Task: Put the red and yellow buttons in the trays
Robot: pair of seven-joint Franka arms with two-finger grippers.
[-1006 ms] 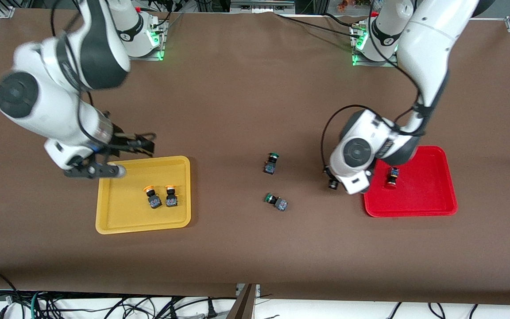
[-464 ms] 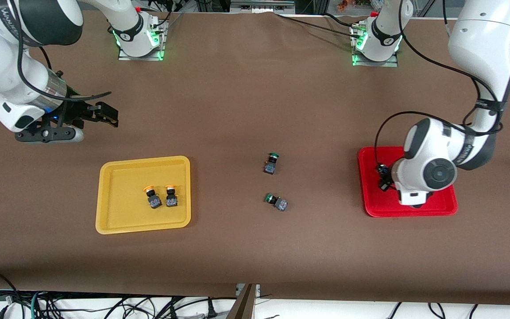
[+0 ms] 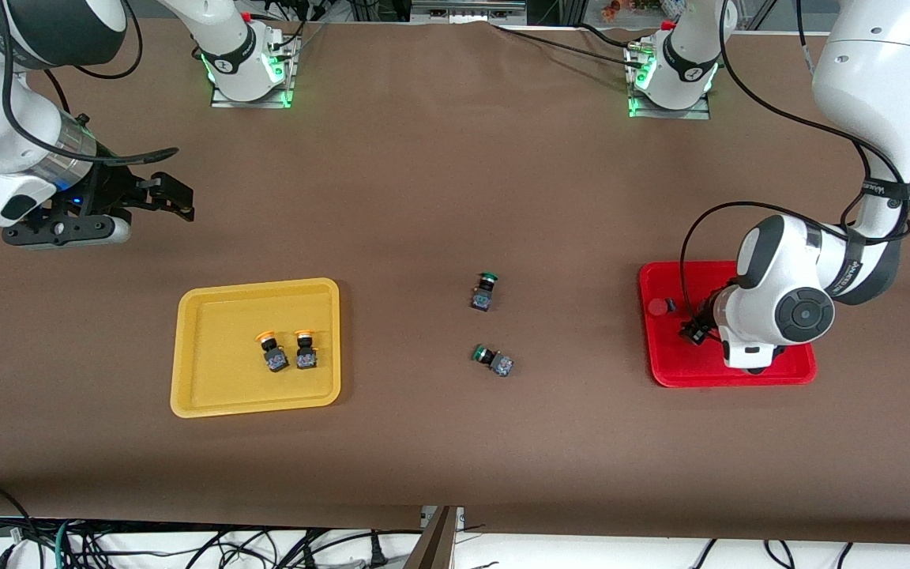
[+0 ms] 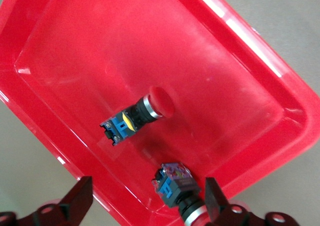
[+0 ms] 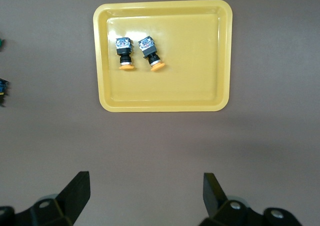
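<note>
The red tray [image 3: 664,359] lies toward the left arm's end of the table. My left gripper [image 3: 700,328] hangs low over it, mostly hidden under its wrist. In the left wrist view, the left gripper [image 4: 146,201] is open. One red button [image 4: 135,118] lies in the tray [image 4: 75,45], and a second [image 4: 177,188] lies between the fingers, close to one. One red cap [image 3: 663,306] shows from the front. The yellow tray [image 3: 210,363] holds two yellow buttons [image 3: 272,351] [image 3: 305,349]. My right gripper [image 3: 163,197] is open and empty over bare table. The right wrist view shows that gripper [image 5: 145,196], the yellow tray [image 5: 200,60] and both yellow buttons [image 5: 123,52] [image 5: 151,52].
Two green-capped buttons [image 3: 484,291] [image 3: 493,359] lie on the brown table between the trays. They just show at the edge of the right wrist view [image 5: 1,44] [image 5: 2,88]. The arm bases [image 3: 246,63] [image 3: 672,67] stand along the table's edge farthest from the camera.
My left gripper has moved from beside the red tray to over it, and a second red button now lies in the tray. My right gripper has moved off the yellow tray.
</note>
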